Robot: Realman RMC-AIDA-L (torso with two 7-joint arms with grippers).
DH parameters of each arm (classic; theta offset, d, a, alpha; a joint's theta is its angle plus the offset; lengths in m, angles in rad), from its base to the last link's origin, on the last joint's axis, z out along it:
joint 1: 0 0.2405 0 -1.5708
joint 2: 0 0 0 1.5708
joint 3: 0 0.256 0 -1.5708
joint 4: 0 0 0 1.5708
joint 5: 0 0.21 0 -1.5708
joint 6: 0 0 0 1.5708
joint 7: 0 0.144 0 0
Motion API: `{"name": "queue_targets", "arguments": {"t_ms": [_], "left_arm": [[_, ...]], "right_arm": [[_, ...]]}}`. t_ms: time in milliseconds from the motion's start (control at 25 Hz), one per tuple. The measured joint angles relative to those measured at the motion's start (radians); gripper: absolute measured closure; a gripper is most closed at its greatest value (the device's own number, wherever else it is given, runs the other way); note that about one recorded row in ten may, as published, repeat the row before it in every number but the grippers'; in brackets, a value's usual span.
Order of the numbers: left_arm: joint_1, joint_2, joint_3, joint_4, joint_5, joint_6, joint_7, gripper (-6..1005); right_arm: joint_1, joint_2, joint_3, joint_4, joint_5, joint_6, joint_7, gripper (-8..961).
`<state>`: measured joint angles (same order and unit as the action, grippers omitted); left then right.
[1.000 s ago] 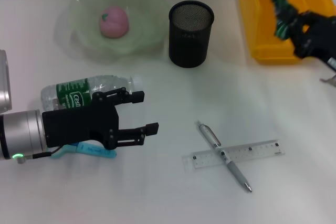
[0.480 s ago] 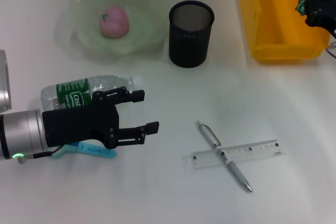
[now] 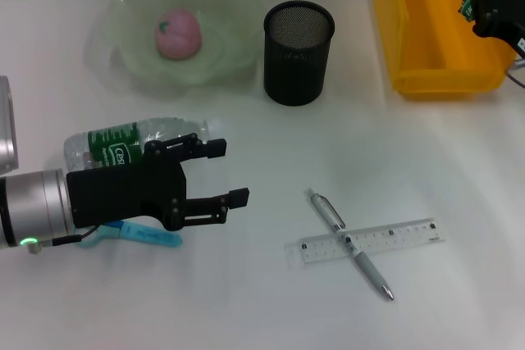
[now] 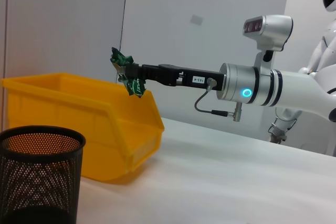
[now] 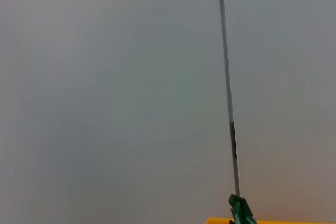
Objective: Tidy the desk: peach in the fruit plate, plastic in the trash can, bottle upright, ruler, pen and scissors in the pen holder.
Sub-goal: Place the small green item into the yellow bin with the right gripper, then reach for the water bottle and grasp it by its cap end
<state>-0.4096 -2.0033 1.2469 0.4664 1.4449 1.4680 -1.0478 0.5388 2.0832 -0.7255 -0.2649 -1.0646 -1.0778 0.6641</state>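
The green plastic (image 4: pixel 126 72) was clenched by the right gripper (image 3: pixel 484 2) above the yellow bin's (image 3: pixel 426 38) open inside; released there, it could fall in. The left gripper (image 3: pixel 225 174) hung open.

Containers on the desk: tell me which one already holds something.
The pale green fruit plate, with the pink peach in it. The black mesh pen holder and yellow bin look empty.
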Motion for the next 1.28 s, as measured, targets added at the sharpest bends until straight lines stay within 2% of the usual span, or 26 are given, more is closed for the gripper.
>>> {"name": "queue_targets", "arguments": {"t_ms": [120, 440, 840, 1280], "left_arm": [[0.000, 0.000, -0.006, 0.000, 0.000, 0.000, 0.000, 185], [0.001, 0.000, -0.014, 0.000, 0.005, 0.005, 0.000, 185], [0.002, 0.000, -0.014, 0.000, 0.006, 0.006, 0.000, 185], [0.001, 0.002, -0.014, 0.000, 0.006, 0.008, 0.000, 185]], "right_arm": [[0.000, 0.000, 0.000, -0.001, 0.000, 0.000, -0.008, 901], [0.002, 0.000, 0.006, -0.003, 0.009, -0.012, -0.011, 801], [0.008, 0.001, 0.006, 0.000, 0.009, -0.011, -0.011, 382], [0.010, 0.001, 0.006, 0.003, 0.009, -0.004, -0.011, 177]]}}
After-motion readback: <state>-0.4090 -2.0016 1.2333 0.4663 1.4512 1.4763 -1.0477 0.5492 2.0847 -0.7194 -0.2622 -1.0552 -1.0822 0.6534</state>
